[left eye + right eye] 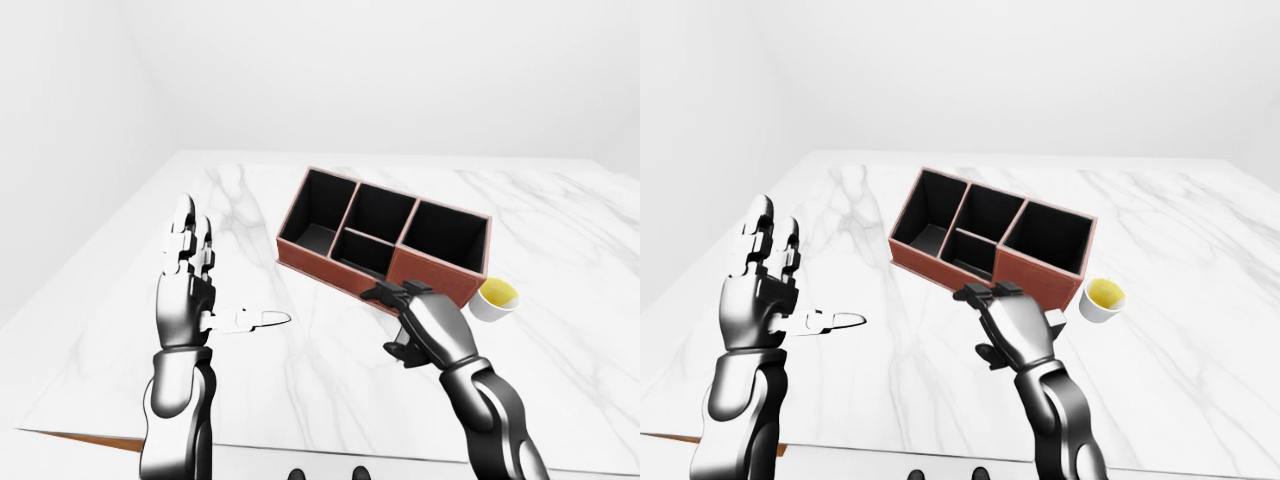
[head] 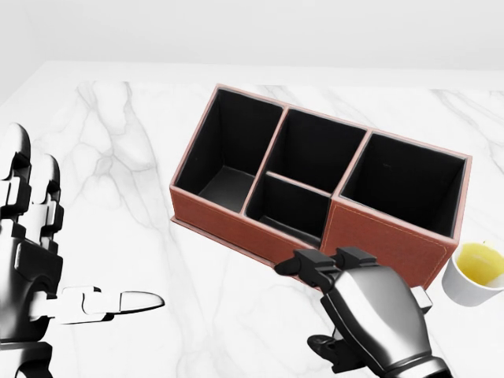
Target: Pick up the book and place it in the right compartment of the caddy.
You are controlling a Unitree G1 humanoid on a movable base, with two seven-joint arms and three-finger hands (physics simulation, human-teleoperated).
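On the white marble table (image 1: 300, 400) stands a reddish-brown caddy (image 2: 378, 236) with black inside walls, placed at an angle so that its long side runs from the upper left to the lower right of the head view. It has four compartments: a long one at its left end, two smaller ones in the middle, one above the other in the view, and a large one at its right end. All the compartments that show their floor look empty. Just beside the right end of the caddy stands a small white cup (image 2: 474, 272) with something yellow inside; I cannot tell if it touches the caddy. The left hand (image 1: 187, 285) is raised over the table at the left side of the views, well apart from the caddy, with two fingers pointing up and the thumb (image 1: 250, 320) stretched out sideways toward the right, so the fingers are spread apart and hold nothing. The right hand (image 2: 370, 311) is seen from its back, near the lower long wall of the caddy, and its fingers (image 2: 315, 266) reach toward that wall; they are bent a little, but the pictures do not show whether they are closed or whether they hold anything. The book shows only in small parts, beside and beneath the right hand.
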